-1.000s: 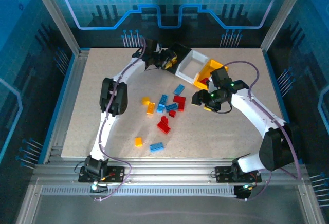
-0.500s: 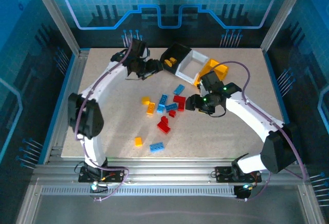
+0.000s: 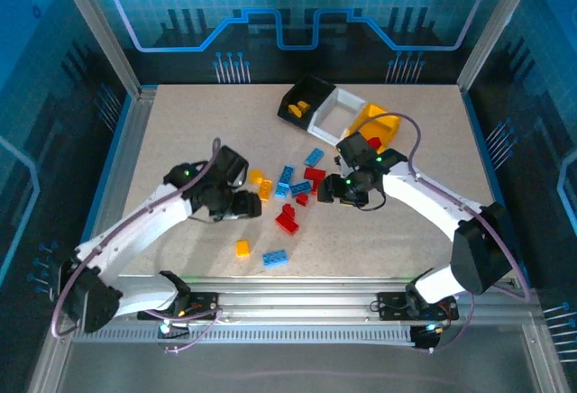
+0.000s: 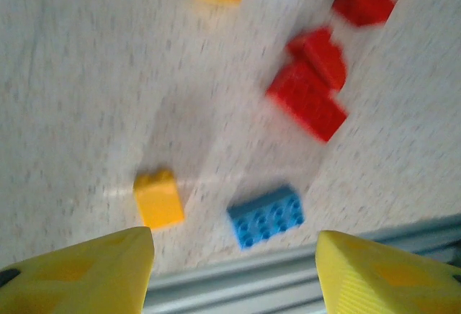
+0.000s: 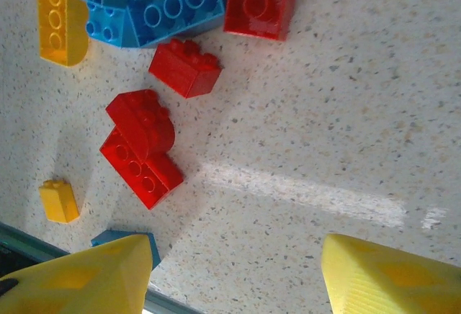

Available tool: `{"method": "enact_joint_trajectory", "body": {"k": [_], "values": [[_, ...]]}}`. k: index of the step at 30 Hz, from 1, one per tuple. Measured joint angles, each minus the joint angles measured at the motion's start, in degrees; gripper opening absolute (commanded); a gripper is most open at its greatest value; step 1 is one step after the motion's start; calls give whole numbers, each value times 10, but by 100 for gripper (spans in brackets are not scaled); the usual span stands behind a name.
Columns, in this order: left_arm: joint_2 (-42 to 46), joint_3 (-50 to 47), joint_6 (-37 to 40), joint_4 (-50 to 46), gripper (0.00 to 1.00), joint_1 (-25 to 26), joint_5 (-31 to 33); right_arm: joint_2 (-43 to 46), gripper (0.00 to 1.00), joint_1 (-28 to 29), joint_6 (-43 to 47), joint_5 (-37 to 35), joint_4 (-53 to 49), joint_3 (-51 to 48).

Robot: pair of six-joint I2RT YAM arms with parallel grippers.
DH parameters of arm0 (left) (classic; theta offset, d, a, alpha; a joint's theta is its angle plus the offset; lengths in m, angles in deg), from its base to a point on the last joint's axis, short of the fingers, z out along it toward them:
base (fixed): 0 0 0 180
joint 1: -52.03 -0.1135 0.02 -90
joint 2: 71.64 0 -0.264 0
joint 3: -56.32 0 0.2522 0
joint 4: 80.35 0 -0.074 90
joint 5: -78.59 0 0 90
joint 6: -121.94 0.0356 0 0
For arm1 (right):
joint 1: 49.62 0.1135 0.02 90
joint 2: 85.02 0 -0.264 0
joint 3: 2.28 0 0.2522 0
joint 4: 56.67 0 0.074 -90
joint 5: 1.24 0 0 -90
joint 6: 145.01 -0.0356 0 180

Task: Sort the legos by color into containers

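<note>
Red, blue and yellow-orange legos lie scattered mid-table: a red pair (image 3: 288, 220), a blue brick (image 3: 275, 257), a small yellow one (image 3: 242, 248). Three bins stand in a row at the back: black (image 3: 304, 102) with a yellow brick inside, white (image 3: 335, 114), yellow (image 3: 374, 127). My left gripper (image 3: 245, 205) hovers open left of the pile; its wrist view shows the blue brick (image 4: 266, 217), the yellow brick (image 4: 159, 197) and red bricks (image 4: 308, 98) ahead. My right gripper (image 3: 326, 189) hangs open at the pile's right edge, over bare table beside red bricks (image 5: 142, 157).
The table's front edge and a metal rail (image 3: 297, 287) lie just beyond the blue brick. Frame posts (image 3: 104, 28) stand at the back corners. Bare tabletop (image 3: 189, 132) spreads left of the bins and at the right (image 3: 433, 159).
My left arm swung from the black bin at the back down to the left side of the pile. My right gripper barely moved, staying at the pile's right edge.
</note>
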Motion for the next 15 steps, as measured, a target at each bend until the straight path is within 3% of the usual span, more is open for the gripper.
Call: {"method": "enact_joint_trajectory", "body": {"k": [7,15], "values": [[54,-134,-89,-6,62,71,14,-2,65,43,-5,-11,1,-4],[5,-153,-140,28,63,96,47,-2,65,64,-13,-22,2,-15]]}}
